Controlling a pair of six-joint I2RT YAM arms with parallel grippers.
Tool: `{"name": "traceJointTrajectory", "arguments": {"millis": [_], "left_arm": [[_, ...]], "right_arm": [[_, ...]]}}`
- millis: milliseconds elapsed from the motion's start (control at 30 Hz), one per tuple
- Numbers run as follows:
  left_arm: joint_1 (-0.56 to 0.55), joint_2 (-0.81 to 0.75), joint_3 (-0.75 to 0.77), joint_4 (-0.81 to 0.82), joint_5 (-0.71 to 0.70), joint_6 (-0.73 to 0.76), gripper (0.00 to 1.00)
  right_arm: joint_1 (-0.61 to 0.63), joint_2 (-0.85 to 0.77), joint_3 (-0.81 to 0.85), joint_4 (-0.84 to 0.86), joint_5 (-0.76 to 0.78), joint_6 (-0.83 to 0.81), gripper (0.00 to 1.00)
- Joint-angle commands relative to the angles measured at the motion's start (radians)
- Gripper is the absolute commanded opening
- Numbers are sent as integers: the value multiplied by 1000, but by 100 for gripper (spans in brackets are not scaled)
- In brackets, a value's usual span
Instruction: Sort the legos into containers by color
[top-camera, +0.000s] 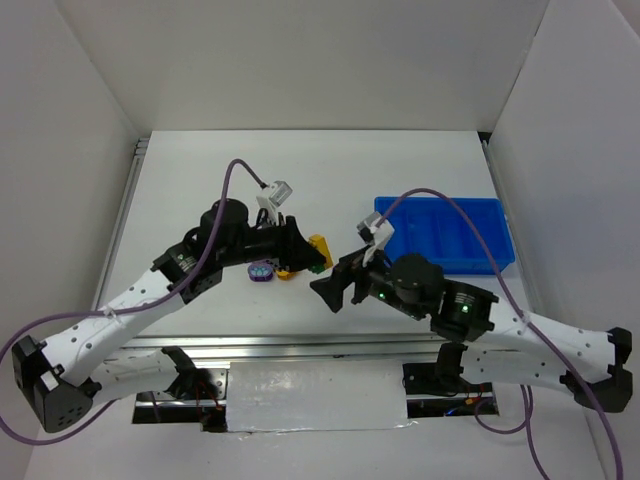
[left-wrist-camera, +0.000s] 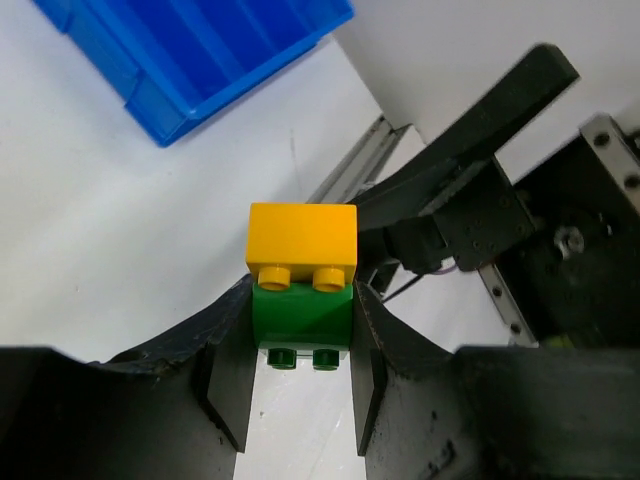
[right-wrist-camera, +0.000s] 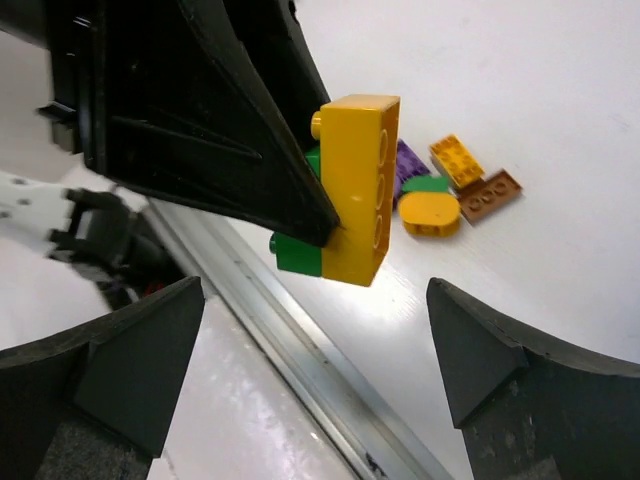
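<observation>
Legos (left-wrist-camera: 301, 250), yellow on green, studs toward left hand (left-wrist-camera: 302, 300)

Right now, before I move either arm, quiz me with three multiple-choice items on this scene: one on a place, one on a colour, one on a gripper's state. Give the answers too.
1. In the top view, where is the blue tray relative to the right gripper?
A. to its left
B. to its right and farther back
C. directly beneath it

2. What colour is the brick stuck to the green brick that the left gripper holds?
A. purple
B. brown
C. yellow

3. What state is the right gripper in?
A. open and empty
B. shut on a brick
C. shut on the tray's wall

Answers:
1 B: the top view shows the tray off to the right, beyond the gripper.
2 C: the left wrist view shows the yellow brick seated on the green one.
3 A: the right wrist view shows its jaws wide apart with nothing between them.
</observation>
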Motion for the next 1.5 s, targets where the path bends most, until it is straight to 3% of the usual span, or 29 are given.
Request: {"name": "traceJointTrajectory", "arguments": {"millis": [0, 133, 233, 533, 733, 833, 867, 933, 1067, 1200, 1333, 1467], "left_arm": [[-3, -58, 53, 29, 97, 136, 0], [-3, -135, 5, 97, 306, 249, 0], [-3, -209, -61, 226, 432, 240, 0], [-5, -230, -88, 315, 590, 220, 0], [-6, -235, -88, 283, 581, 243, 0], [-8, -232, -99, 313, 605, 229, 0], [-8, -233, -108, 322, 605, 226, 0], [-9, -233, -111, 321, 605, 228, 0], [-16, -230, -118, 324, 604, 226, 0], [-19, -223, -114, 319, 599, 232, 0], [-19, -221, -113, 319, 596, 234, 0], [-19, -227, -113, 319, 596, 234, 0]], "right_arm": [[-22, -121, -21, 40, -174, -8, 100], [-67, -256, -6, -9, -337, 18, 100], [-67, -288, 25, -4, -393, 23, 100], [-67, -106, 177, 62, -601, 14, 98], [-68, 0, 214, 94, -624, 47, 90], [-67, 38, 211, 99, -620, 52, 76], [-68, 40, 209, 105, -629, 53, 66], [-68, 29, 198, 114, -637, 52, 61], [-68, -25, 182, 126, -612, 46, 74], [-68, -51, 191, 105, -597, 40, 74], [-67, -32, 188, 92, -604, 40, 62], [-68, -12, 185, 105, -620, 43, 66]]}}
